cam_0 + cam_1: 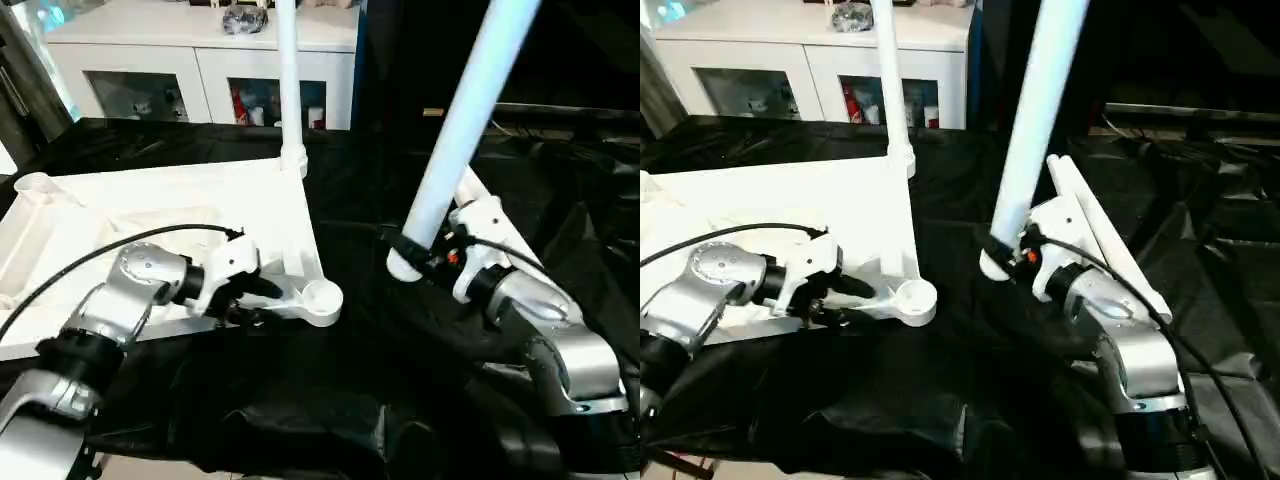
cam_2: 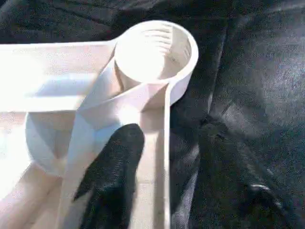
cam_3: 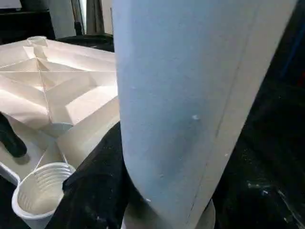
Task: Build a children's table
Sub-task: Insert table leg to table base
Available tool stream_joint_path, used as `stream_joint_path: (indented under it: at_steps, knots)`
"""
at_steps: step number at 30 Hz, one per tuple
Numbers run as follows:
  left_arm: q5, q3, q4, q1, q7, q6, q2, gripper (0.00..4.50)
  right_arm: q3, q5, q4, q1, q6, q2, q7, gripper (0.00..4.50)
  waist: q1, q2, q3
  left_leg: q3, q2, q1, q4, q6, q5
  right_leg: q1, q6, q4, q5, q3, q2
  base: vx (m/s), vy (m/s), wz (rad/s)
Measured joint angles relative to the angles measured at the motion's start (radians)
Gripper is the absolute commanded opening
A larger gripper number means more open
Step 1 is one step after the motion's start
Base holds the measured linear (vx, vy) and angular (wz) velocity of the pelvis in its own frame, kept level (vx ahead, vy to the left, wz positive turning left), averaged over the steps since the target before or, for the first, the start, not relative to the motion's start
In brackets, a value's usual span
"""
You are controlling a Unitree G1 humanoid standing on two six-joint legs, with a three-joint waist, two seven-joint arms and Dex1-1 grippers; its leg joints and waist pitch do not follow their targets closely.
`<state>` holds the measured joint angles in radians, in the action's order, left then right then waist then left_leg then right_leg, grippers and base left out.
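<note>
The children's table top lies upside down on black cloth, ribbed underside up. One white leg stands upright in its far right corner socket. The near right corner socket is empty. My left gripper sits at the rim just beside that socket, open. One black finger rests inside the rim wall and the other lies outside it over the cloth. My right gripper is shut on a second leg. That leg is tilted, with its lower end hanging above the cloth to the right of the empty socket.
Another white leg lies on the cloth behind my right wrist. A white cabinet with glass doors stands along the far side. Black cloth covers the whole work surface, wrinkled at the front.
</note>
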<state>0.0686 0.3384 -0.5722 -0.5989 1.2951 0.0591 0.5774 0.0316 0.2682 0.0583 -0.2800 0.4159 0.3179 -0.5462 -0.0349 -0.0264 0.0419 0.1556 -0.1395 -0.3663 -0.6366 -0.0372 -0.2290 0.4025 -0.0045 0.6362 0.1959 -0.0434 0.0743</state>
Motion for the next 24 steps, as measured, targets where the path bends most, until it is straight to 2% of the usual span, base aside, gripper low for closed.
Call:
stream_joint_path:
  at_steps: [4, 5, 7, 12, 13, 18, 19, 22, 24]
  knots:
    - [-0.020, 0.006, -0.049, -0.010, 0.007, -0.037, 0.000, 1.62, 0.000, -0.001, 0.000, 0.000, 0.000, 0.000, -0.004, 1.90, 0.000, 0.000, 0.000, 0.000, 0.000, 0.000, 0.001, 0.000, 0.000, 0.000, 0.000, -0.001, 0.000, 0.000, 0.000, 0.000, 0.000, 0.00]
    - [-0.026, 0.011, -0.066, -0.020, 0.008, -0.043, 0.000, 1.62, 0.000, -0.001, 0.000, 0.000, 0.000, 0.000, -0.005, 1.90, 0.000, 0.000, 0.000, 0.001, 0.000, 0.000, 0.001, 0.000, 0.000, 0.000, 0.000, -0.002, 0.000, 0.000, 0.000, 0.000, 0.000, 0.00]
    - [-0.036, 0.013, -0.093, -0.038, 0.010, -0.059, -0.002, 1.27, 0.002, -0.001, 0.000, 0.000, 0.000, 0.000, -0.007, 1.90, 0.000, 0.000, 0.000, 0.001, 0.000, 0.000, 0.001, 0.000, 0.000, 0.000, 0.000, -0.002, 0.000, 0.000, 0.000, 0.000, 0.000, 0.00]
    - [-0.057, 0.015, -0.151, -0.059, 0.026, -0.095, -0.009, 1.10, 0.009, -0.001, 0.000, 0.000, 0.000, 0.000, -0.008, 1.90, -0.001, 0.000, 0.000, 0.002, -0.001, 0.000, 0.002, 0.000, 0.000, 0.000, 0.000, -0.004, 0.000, 0.000, 0.000, 0.000, 0.000, 0.00]
    - [-0.061, 0.015, -0.156, -0.059, 0.028, -0.099, -0.009, 0.85, 0.009, -0.001, 0.000, 0.000, 0.000, 0.001, -0.008, 1.90, -0.001, 0.000, 0.000, 0.002, -0.001, -0.001, 0.002, 0.000, 0.000, 0.000, 0.000, -0.004, 0.000, 0.000, 0.000, 0.000, 0.000, 0.00]
    - [-0.064, 0.015, -0.182, -0.064, 0.045, -0.125, -0.013, 0.65, 0.009, -0.001, 0.000, 0.000, 0.000, 0.001, -0.008, 1.90, -0.001, 0.000, 0.000, 0.002, -0.001, 0.000, 0.003, 0.000, 0.000, 0.000, 0.000, -0.004, 0.000, 0.000, 0.000, 0.000, 0.000, 0.00]
    - [-0.064, 0.015, -0.188, -0.066, 0.045, -0.128, -0.015, 0.42, 0.009, -0.001, 0.000, 0.000, 0.000, 0.001, -0.008, 1.90, -0.001, 0.000, 0.000, 0.003, -0.001, 0.000, 0.003, 0.000, 0.000, 0.000, 0.000, -0.004, 0.000, 0.000, 0.000, 0.000, 0.000, 0.00]
    - [-0.063, 0.013, -0.193, -0.066, 0.054, -0.130, -0.020, 0.33, 0.008, 0.004, 0.000, -0.001, 0.002, -0.001, -0.010, 1.90, -0.001, 0.000, 0.000, 0.004, -0.002, 0.000, 0.003, 0.000, 0.000, 0.000, 0.000, -0.004, 0.000, 0.000, 0.000, 0.000, 0.000, 0.00]
    - [-0.052, -0.003, -0.190, -0.062, 0.062, -0.118, -0.027, 0.08, 0.008, 0.015, 0.000, -0.010, 0.013, -0.005, -0.022, 1.90, -0.001, 0.000, 0.000, 0.005, -0.003, 0.000, 0.003, 0.000, 0.000, 0.000, -0.001, -0.004, 0.000, 0.000, 0.000, 0.000, 0.000, 0.00]
